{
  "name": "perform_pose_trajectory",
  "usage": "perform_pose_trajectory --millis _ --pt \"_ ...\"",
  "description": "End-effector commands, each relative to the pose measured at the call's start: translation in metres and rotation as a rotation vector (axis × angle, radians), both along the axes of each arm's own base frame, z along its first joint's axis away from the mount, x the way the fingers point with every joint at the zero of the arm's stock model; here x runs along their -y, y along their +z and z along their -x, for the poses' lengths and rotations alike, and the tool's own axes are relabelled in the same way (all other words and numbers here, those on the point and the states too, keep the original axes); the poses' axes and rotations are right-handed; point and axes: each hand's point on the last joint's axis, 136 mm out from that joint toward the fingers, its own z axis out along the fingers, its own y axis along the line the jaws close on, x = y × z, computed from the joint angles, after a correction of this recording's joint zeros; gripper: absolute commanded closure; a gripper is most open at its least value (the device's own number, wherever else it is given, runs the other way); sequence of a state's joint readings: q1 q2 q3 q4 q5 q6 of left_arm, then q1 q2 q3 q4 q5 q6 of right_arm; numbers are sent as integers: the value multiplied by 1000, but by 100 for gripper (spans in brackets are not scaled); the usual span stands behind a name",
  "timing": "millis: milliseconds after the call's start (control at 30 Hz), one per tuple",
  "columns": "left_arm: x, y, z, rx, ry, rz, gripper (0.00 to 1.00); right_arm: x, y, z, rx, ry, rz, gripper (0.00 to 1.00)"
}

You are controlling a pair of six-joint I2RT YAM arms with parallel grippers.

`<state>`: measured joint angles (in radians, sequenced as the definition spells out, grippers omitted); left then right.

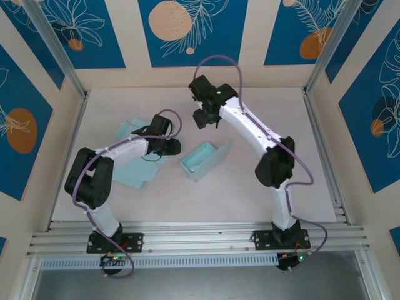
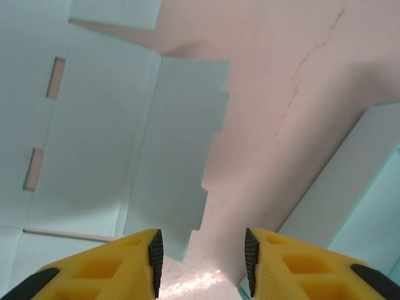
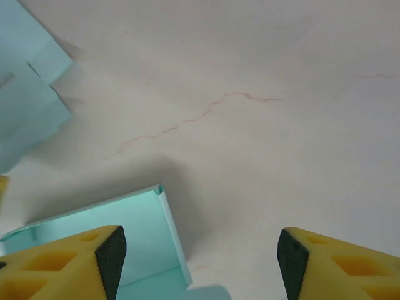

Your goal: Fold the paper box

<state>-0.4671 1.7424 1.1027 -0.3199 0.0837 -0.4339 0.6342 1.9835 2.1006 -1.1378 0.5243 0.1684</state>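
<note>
paper box (image 1: 201, 159), long axis near-left to far-right, left gripper (image 2: 200, 256) and right gripper (image 3: 199, 253) parted, empty

We can read no text, label, brand, number or sign in these views. The blue wall panels (image 1: 206, 31) carry only drawn leaves, flowers and orange circles. The pale green paper box (image 1: 201, 160) and the flat cut sheet (image 1: 134, 175) near it are plain, without print. The faint reddish lines on the surface (image 3: 300, 162) are irregular marks, not letters.
</note>
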Motion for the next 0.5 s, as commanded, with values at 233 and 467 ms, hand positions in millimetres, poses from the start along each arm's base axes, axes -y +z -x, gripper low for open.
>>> perform_pose_trajectory --millis 233,467 --pt "11 -23 14 27 -103 -105 71 115 3 123 23 -515 -283 34" --pt "32 -38 50 -38 -162 -65 72 118 -87 176 -212 -632 -461 34"
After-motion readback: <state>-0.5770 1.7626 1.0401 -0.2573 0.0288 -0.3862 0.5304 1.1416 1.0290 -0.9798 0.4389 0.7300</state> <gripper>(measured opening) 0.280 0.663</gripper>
